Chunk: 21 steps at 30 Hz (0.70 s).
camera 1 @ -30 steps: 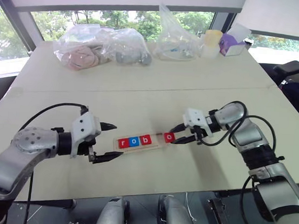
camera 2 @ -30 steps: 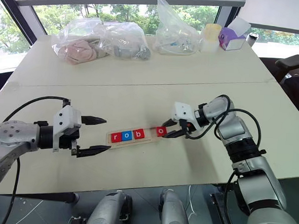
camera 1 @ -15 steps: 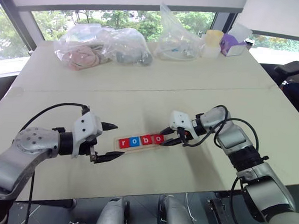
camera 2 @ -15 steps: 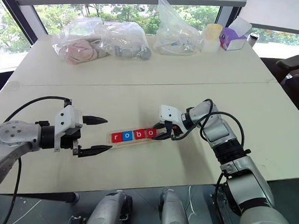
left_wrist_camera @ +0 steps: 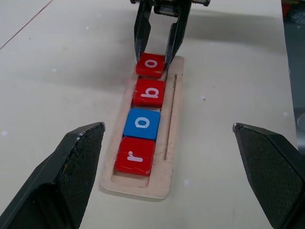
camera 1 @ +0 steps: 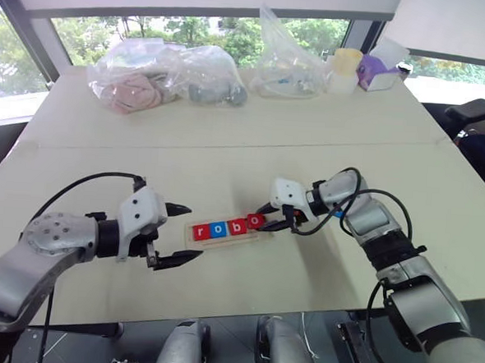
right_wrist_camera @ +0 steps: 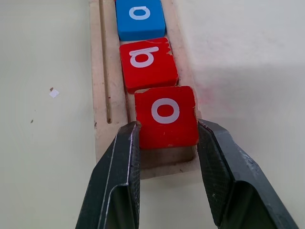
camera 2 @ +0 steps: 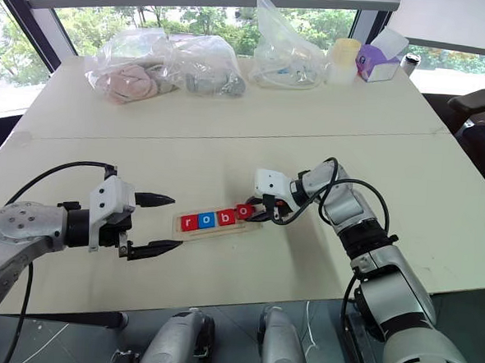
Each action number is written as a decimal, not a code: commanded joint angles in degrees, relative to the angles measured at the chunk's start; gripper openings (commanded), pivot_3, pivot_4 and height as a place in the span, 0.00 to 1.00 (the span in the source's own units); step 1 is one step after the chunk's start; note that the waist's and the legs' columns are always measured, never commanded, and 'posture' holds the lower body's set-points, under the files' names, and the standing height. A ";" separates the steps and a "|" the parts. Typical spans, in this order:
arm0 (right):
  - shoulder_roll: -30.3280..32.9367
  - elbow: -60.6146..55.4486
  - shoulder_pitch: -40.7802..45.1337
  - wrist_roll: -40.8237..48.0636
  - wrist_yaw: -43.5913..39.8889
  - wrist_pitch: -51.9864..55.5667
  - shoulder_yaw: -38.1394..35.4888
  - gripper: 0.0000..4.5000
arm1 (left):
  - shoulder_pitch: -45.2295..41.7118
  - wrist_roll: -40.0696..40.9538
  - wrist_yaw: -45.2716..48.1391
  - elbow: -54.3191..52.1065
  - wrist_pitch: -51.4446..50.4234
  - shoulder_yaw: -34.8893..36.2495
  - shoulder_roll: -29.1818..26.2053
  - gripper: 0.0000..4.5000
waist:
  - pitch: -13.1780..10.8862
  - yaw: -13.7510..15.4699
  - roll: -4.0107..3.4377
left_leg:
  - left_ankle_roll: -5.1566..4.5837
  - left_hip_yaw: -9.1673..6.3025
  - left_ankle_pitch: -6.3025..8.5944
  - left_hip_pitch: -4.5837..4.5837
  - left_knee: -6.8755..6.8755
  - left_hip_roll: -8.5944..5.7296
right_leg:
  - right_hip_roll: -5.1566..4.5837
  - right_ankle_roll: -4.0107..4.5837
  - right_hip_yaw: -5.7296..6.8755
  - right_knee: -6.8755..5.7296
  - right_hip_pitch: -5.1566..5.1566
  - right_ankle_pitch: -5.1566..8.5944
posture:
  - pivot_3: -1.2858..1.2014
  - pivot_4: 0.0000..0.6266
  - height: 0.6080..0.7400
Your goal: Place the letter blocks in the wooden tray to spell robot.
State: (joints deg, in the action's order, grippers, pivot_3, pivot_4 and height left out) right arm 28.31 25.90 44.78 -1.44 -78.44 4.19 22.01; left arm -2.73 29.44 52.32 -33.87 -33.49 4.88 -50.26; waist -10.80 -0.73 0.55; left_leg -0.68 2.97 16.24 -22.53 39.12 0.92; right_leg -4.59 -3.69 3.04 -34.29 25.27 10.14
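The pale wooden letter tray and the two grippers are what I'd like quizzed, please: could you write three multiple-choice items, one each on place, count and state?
1. Where is the red "o" block?
A. at the pale wooden tray's end nearest the right gripper
B. beside the plastic bags
C. under the left gripper

2. How many blue blocks lie in the tray?
A. none
B. one
C. three

3. How is the left gripper?
A. shut on a block
B. shut, empty
C. open, empty

Key: 1 A, it sits past the red "b" block; 2 B, just the blue "o" block; 3 C, its fingers stand apart.

White letters on the letter blocks (left_wrist_camera: 145,123) in the wooden tray (left_wrist_camera: 172,119) read r, o, b, o
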 commanded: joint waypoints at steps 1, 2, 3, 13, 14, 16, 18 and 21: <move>-0.23 -0.49 1.30 0.09 -0.74 -1.38 -0.10 0.25 | 0.14 0.88 -0.12 -1.38 0.41 1.32 0.10 1.00 | 0.00 -0.01 0.00 | 0.00 0.00 0.00 0.00 0.00 0.00 | 0.00 0.00 0.00 0.00 0.00 0.00 | 0.52 0.24 1.00; -0.25 -0.52 1.28 0.05 -0.79 -1.42 -0.08 0.25 | 0.16 0.85 -0.10 -1.34 0.45 1.32 0.07 1.00 | 0.00 -0.02 0.00 | 0.00 0.00 0.00 0.00 0.00 0.00 | 0.00 0.00 0.00 0.00 0.00 0.00 | 0.52 0.24 1.00; -0.19 -0.75 1.22 0.11 -1.16 -1.24 0.00 0.25 | 0.14 0.84 -0.11 -1.30 0.47 1.33 0.06 1.00 | 0.00 -0.02 0.00 | 0.00 0.00 0.00 0.00 0.00 0.00 | 0.00 0.00 0.00 0.00 0.00 0.00 | 0.52 0.24 1.00; -0.34 -0.70 1.96 0.00 -1.44 -1.68 -0.38 0.25 | -1.28 0.79 -0.55 -1.06 0.04 0.68 0.66 1.00 | 0.00 -0.04 0.00 | 0.00 0.00 0.00 0.00 0.00 0.00 | 0.00 0.00 0.00 0.00 0.00 0.00 | 0.52 0.24 1.00; -0.34 -0.88 2.05 0.13 -1.55 -1.47 -0.45 0.25 | -1.30 0.79 -0.54 -1.06 0.00 0.70 0.67 1.00 | 0.00 -0.04 0.00 | 0.00 0.00 0.00 0.00 -0.01 0.00 | 0.00 0.00 0.00 0.00 0.01 0.00 | 0.52 0.24 1.00; -0.25 -1.46 2.15 0.46 -1.82 -0.87 -0.63 0.25 | -1.47 0.76 -0.66 -1.13 -0.13 0.57 0.75 1.00 | 0.00 -0.04 0.00 | 0.00 0.00 0.00 0.00 -0.01 0.00 | 0.00 0.00 0.00 0.00 0.01 0.00 | 0.52 0.24 1.00; -0.17 -2.02 2.19 0.80 -2.09 -0.33 -0.82 0.25 | -1.63 0.78 -0.79 -1.24 -0.26 0.43 0.86 1.00 | 0.00 0.01 0.00 | 0.00 0.00 0.00 0.00 -0.01 0.00 | 0.00 0.00 0.00 0.00 0.01 0.00 | 0.52 0.24 1.00; -0.08 -2.74 2.26 1.22 -2.42 0.52 -1.10 0.25 | -1.78 0.74 -0.86 -1.26 -0.31 0.31 0.97 1.00 | 0.00 -0.02 0.00 | 0.00 0.00 0.00 0.00 -0.01 0.00 | 0.00 0.00 0.00 0.01 0.01 0.00 | 0.52 0.24 1.00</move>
State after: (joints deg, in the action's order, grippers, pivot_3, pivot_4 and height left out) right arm 28.26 25.39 45.31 -1.42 -80.46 4.45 22.00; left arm -3.90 29.43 51.70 -33.86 -33.86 4.85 -49.36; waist -10.81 -0.75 0.55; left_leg -0.68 2.97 16.25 -22.53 39.12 0.92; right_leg -4.59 -3.69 3.04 -34.28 25.28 10.14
